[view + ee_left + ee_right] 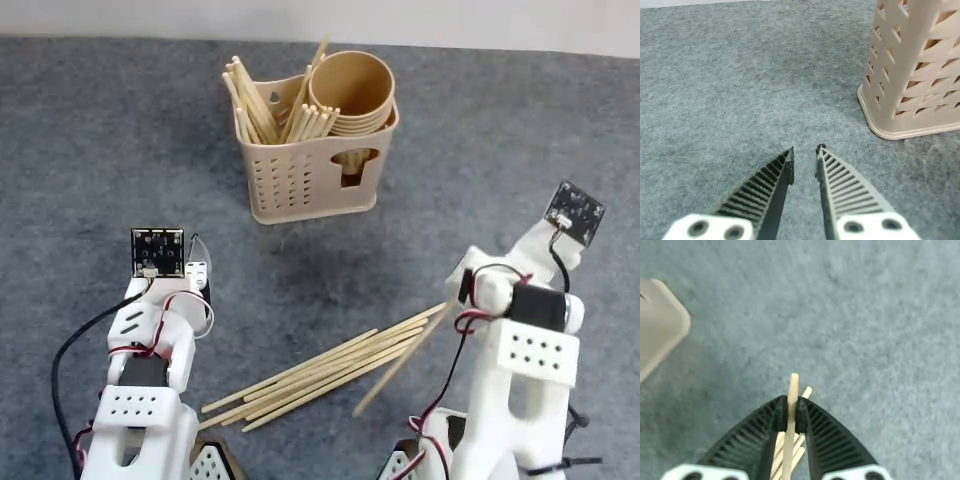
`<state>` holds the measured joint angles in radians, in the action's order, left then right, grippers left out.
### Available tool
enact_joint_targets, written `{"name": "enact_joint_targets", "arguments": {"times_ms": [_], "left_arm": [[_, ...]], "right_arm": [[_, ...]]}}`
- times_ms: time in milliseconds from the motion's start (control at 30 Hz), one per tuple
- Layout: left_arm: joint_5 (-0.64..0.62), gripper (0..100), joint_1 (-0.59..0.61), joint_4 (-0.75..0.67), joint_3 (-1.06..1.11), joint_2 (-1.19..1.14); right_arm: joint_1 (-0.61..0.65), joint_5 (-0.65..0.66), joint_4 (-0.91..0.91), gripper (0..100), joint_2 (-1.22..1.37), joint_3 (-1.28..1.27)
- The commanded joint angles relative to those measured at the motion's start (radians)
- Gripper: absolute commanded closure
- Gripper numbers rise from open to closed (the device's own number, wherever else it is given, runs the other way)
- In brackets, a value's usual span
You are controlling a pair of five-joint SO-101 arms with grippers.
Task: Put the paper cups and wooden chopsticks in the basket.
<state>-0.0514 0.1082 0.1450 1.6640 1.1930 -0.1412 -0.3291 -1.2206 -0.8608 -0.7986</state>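
Left gripper (804, 151), empty and narrowly parted, hangs short of the basket (310, 180), already stocked with cups (352, 85) and some chopsticks (262, 100), while the right gripper (790, 410) pinches one chopstick (793, 385) at the end of the loose pile (320, 375), evidently to carry it across.

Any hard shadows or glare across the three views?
High view: even light, soft shadow under the basket, no glare. Left wrist view: flat light, no hard shadow below the left claw. Right wrist view: no glare on the chopstick in the right claw.
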Motion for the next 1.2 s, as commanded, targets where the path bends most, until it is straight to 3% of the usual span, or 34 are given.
{"name": "enact_joint_targets", "arguments": {"times_ms": [0, 500, 767, 1167], "left_arm": [[-0.005, 91, 0.01, -0.002, -0.004, 0.019], [-0.005, 91, 0.008, -0.002, -0.004, 0.019], [-0.005, 91, 0.008, -0.002, -0.004, 0.019], [-0.005, 91, 0.007, -0.002, -0.004, 0.019]], "right_arm": [[0.053, -0.003, 0.062, 99.4, -0.082, 0.05], [0.298, -0.006, 0.475, 99.4, -0.277, 0.061], [0.375, -0.009, 0.653, 99.4, -0.278, 0.197], [0.492, -0.002, 1.093, 99.4, -0.196, 0.219]]}}
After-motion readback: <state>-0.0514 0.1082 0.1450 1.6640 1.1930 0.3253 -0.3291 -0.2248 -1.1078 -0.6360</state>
